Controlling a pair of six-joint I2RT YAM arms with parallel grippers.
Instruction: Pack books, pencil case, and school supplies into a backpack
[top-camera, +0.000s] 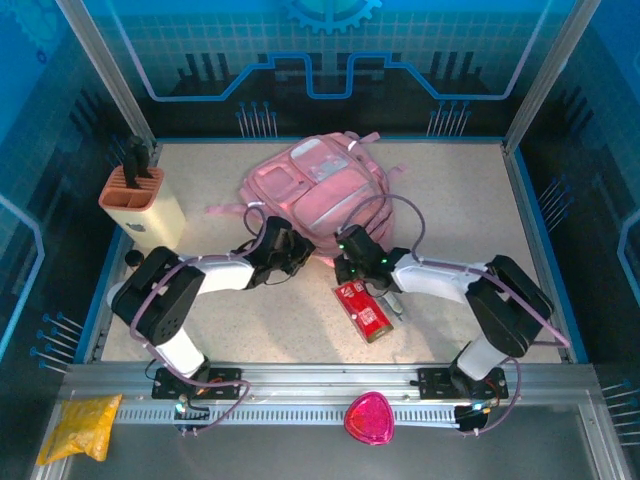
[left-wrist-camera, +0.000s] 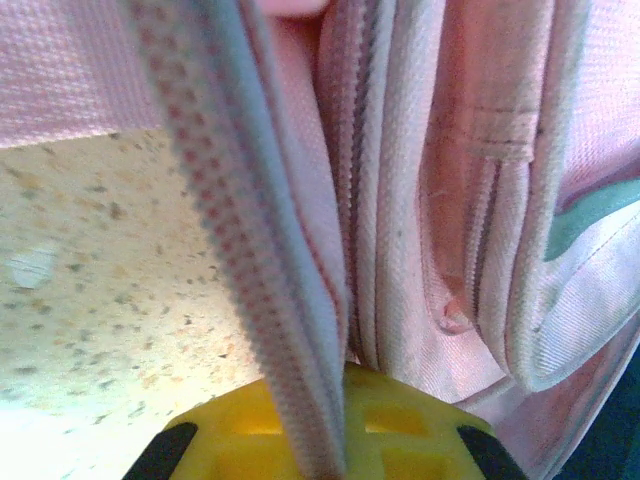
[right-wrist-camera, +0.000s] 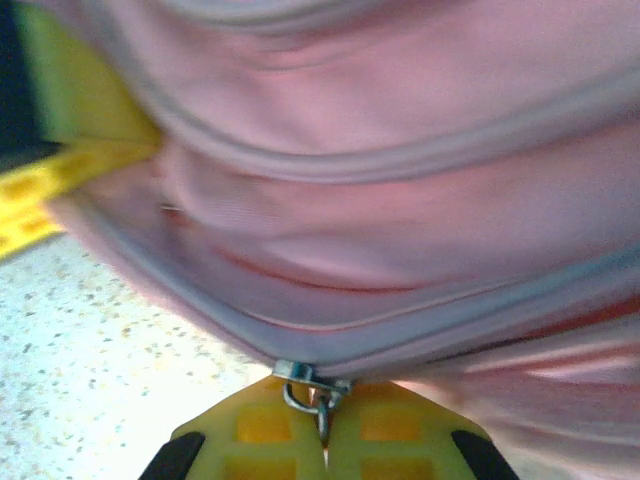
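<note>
My left gripper (left-wrist-camera: 322, 442) is yellow with black corners, and so is my right gripper (right-wrist-camera: 320, 442). The backpack (top-camera: 315, 190) is soft pink with paler seams. Its woven band (left-wrist-camera: 230, 220) has a fine pink-and-white check and a grey-blue edge. The zip pull (right-wrist-camera: 312, 388) is silver. The worktop (top-camera: 470, 230) is beige with dark speckles. The pencil case (top-camera: 363, 310) is glossy red with white print. Far left, the knife block (top-camera: 150, 210) is peach and cream. Near me, the bag (top-camera: 80, 425) is yellow and the heart (top-camera: 369, 418) is hot pink.
</note>
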